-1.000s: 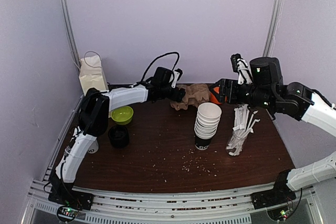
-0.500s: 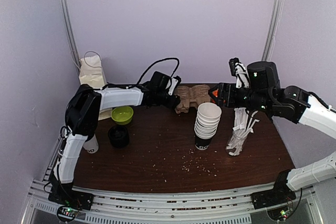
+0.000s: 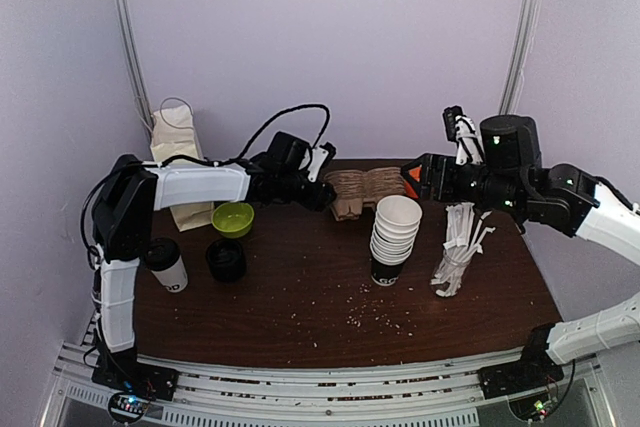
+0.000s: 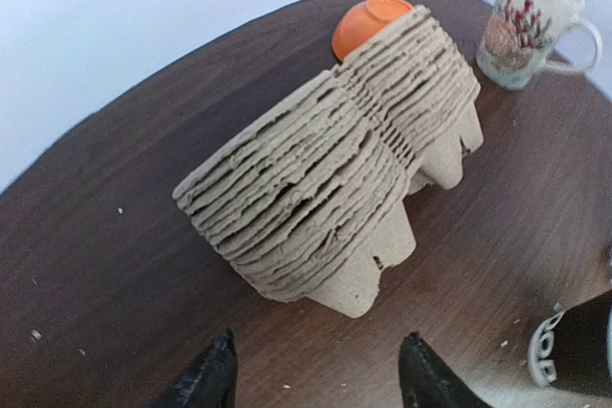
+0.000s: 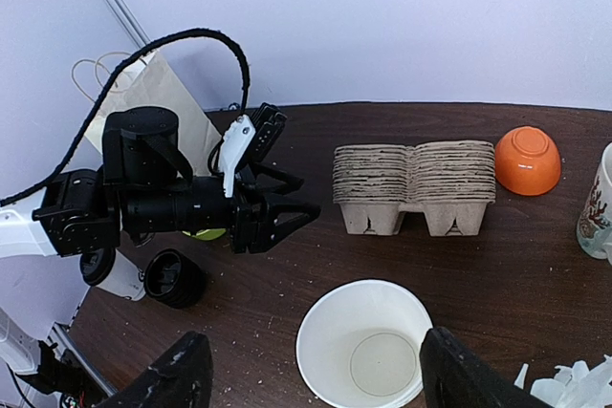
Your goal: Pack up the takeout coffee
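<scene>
Takeout coffee point(image 3: 166, 265) sits unpacked on the table point(image 3: 300, 297). The left gripper point(image 4: 319, 339), half-open and empty, faces the pulp carrier stack point(image 4: 335, 188). The right gripper point(image 5: 316, 362) is wide open, empty.

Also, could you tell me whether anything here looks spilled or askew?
Pale crumbs lie scattered on the dark table in front of the stack of lidless paper cups; nothing else stands out.

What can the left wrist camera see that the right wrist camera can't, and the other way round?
Only the left wrist view: the mug's handle. Only the right wrist view: the paper bag, the stack of black lids and the inside of the top white cup. Both: the stack of cardboard cup carriers, the orange bowl, the mug and the open left tool.
</scene>
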